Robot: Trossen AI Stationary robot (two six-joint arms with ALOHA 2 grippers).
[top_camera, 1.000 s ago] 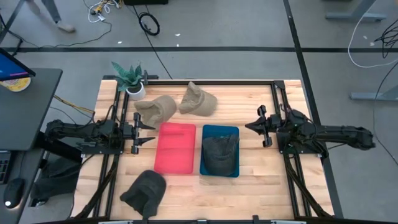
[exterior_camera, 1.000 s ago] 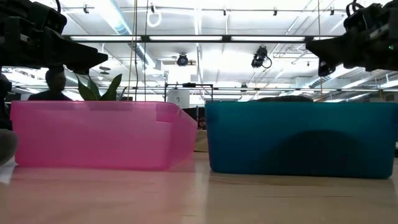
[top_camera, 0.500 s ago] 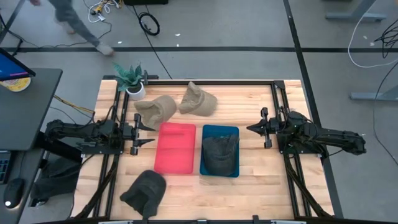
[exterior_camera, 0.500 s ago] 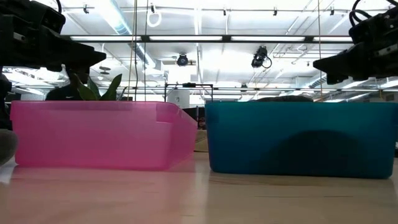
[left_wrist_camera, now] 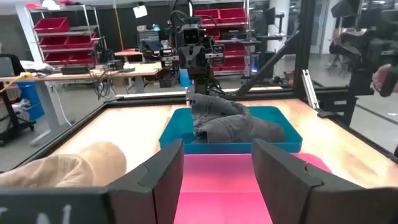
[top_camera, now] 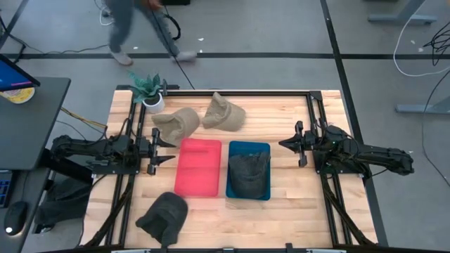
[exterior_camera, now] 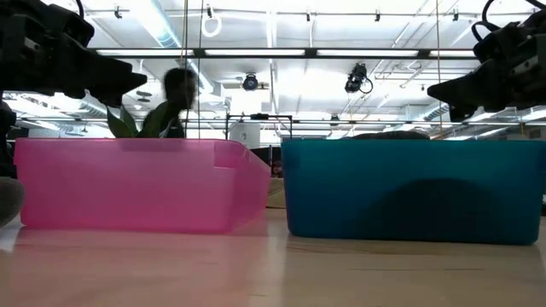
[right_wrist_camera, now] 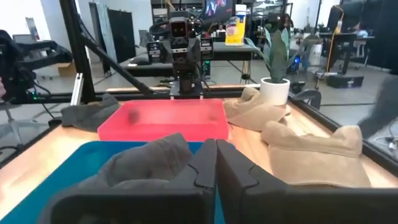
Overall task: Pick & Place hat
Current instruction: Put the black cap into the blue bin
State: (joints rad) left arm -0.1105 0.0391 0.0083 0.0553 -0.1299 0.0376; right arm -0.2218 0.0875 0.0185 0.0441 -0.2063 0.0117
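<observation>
Fingers of the right gripper [top_camera: 290, 143] are pressed together, empty, right of centre; a dark grey hat [top_camera: 248, 173] is contained in the blue bin [top_camera: 249, 147].

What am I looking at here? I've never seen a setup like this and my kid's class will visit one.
Two robot arms sit at a wooden table. One camera looks straight down, one looks level along the tabletop, and one rides on each wrist. The left gripper is open beside the empty pink bin. The right gripper is shut and holds nothing, apart from the blue bin, where a dark grey hat lies. Two tan hats and a potted plant lie at the table's far side, and another dark hat lies at its near edge. A person walks past behind.
</observation>
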